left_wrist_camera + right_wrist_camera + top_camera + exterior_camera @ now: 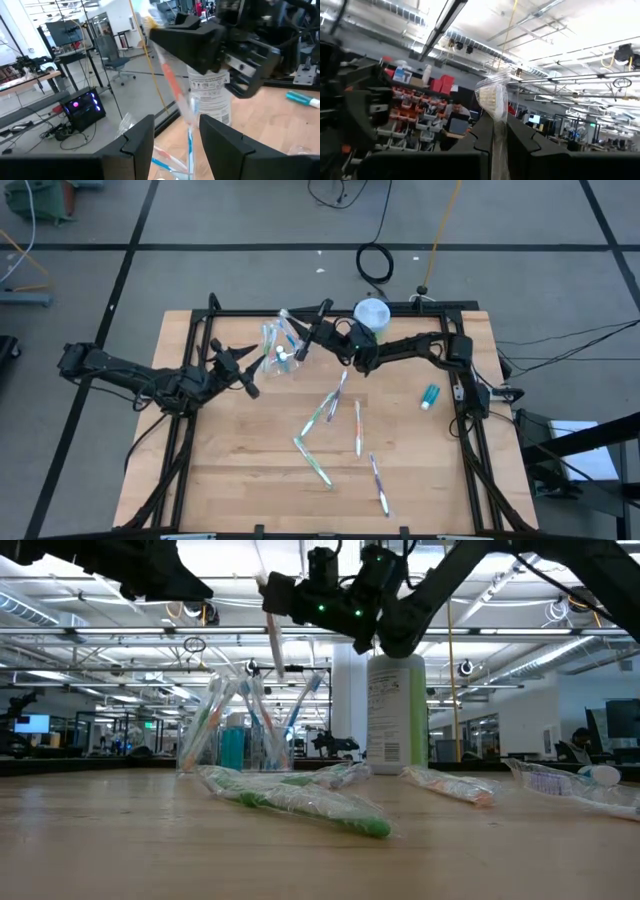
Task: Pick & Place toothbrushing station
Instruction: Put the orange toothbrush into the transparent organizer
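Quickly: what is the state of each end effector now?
Left end effector: open, beside the clear cup.
Right end effector: shut on a wrapped toothbrush.

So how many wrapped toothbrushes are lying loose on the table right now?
5, all on the table in front of the cup: toothbrush one, toothbrush two, toothbrush three, toothbrush four, toothbrush five nearest the front edge. Overlapping ones may be hidden.
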You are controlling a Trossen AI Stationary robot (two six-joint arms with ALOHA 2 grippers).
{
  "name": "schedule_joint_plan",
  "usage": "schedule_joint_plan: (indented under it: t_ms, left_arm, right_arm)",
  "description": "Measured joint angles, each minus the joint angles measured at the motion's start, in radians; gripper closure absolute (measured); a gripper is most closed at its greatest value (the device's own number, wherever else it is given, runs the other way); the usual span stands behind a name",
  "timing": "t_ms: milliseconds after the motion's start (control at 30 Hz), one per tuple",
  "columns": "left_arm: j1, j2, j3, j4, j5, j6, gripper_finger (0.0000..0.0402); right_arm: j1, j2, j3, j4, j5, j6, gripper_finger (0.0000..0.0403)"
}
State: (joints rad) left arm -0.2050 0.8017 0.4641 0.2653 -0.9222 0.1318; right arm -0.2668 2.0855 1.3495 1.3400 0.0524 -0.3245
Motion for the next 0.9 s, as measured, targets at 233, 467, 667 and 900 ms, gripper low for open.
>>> schedule_joint_plan:
  t_ms: [233, 467, 667, 900]
  left_arm:
    - [0.000, 0.000, 0.000, 0.000, 0.000, -0.001, 0.0241]
    - [0.000, 0.000, 0.000, 0.000, 0.000, -0.001, 0.0241]
    - [0.000, 0.000, 0.000, -0.001, 0.000, -0.001, 0.0241]
    - [0.001, 0.000, 0.000, -0.003, 0.000, -0.003, 0.0241]
  right_arm:
    - [-0.023, 0.109, 0.068, -0.004, 0.004, 0.059, 0.0385]
    - [-0.026, 0.169, 0.077, 0.005, 0.056, 0.070, 0.0385]
    - [-0.028, 0.188, 0.076, -0.050, 0.078, 0.072, 0.0385]
    - [-0.020, 0.185, 0.074, -0.123, 0.112, 0.025, 0.0385]
